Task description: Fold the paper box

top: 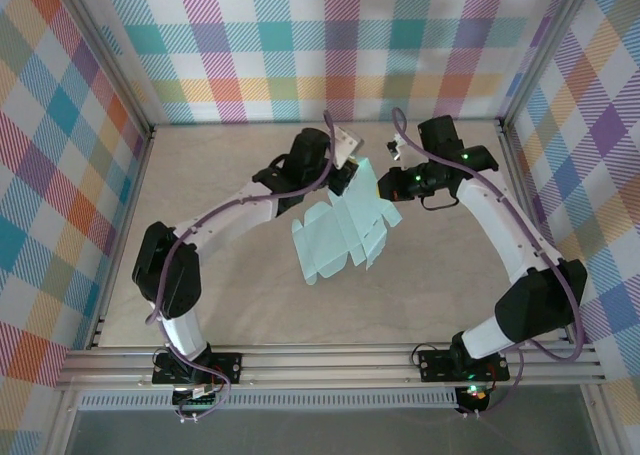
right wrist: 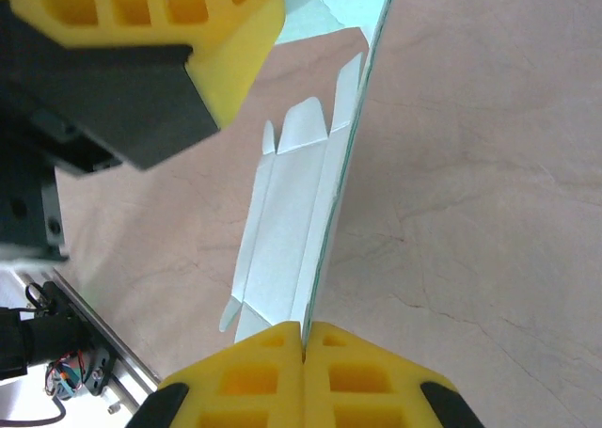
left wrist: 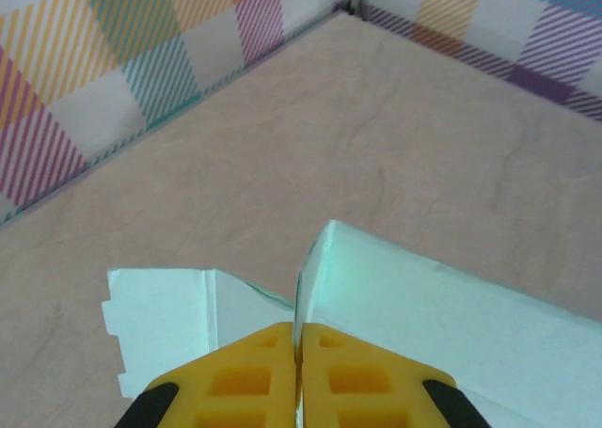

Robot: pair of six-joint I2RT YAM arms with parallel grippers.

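Pastel plaid walls on three sides; beige marbled tabletop; aluminium rail along near edge.

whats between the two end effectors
The paper box, an unfolded flat sheet, pinched by the left end effector and the right end effector; the top view shows its far end bridging them.
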